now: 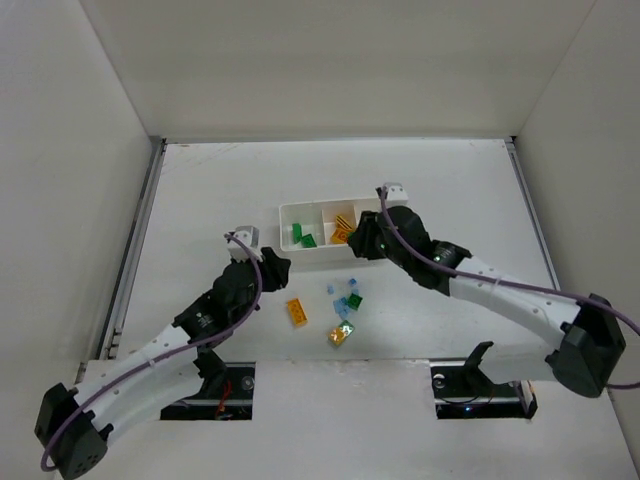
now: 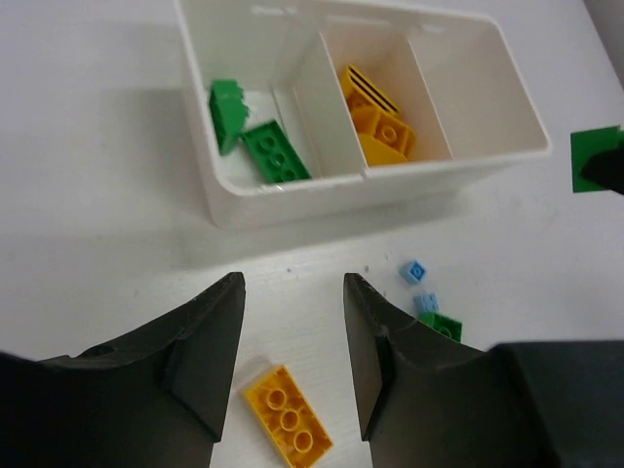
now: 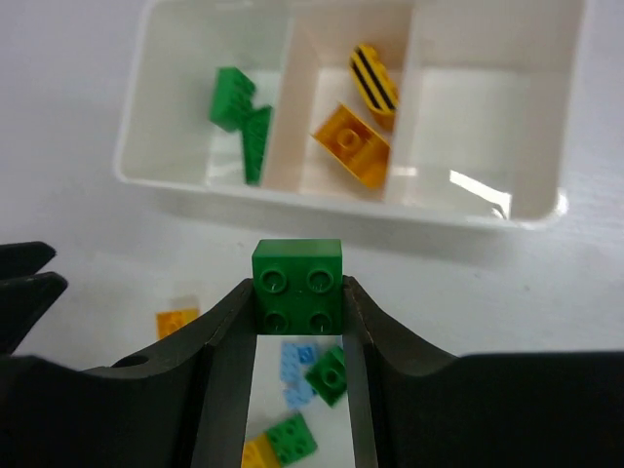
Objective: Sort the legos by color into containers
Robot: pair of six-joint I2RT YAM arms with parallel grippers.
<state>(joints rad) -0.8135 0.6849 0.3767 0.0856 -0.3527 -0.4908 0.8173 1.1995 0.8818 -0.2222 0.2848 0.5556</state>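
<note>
The white tray [image 1: 290, 212] has three compartments: green bricks [image 2: 273, 149] in the left one, yellow-orange bricks [image 2: 382, 132] in the middle one, the right one bare. My right gripper [image 3: 298, 292] is shut on a green four-stud brick [image 3: 297, 288] and holds it above the table just in front of the tray [image 3: 136, 175]. My left gripper [image 2: 292, 312] is open, its jaws either side of bare table just beyond a yellow-orange brick [image 2: 288, 417]. Pale blue bricks [image 2: 413, 271] and a green one [image 2: 444, 325] lie loose to its right.
A loose cluster of blue, green and yellow bricks [image 1: 342, 332] lies in front of the tray between the two arms. White walls enclose the table at the left, back and right.
</note>
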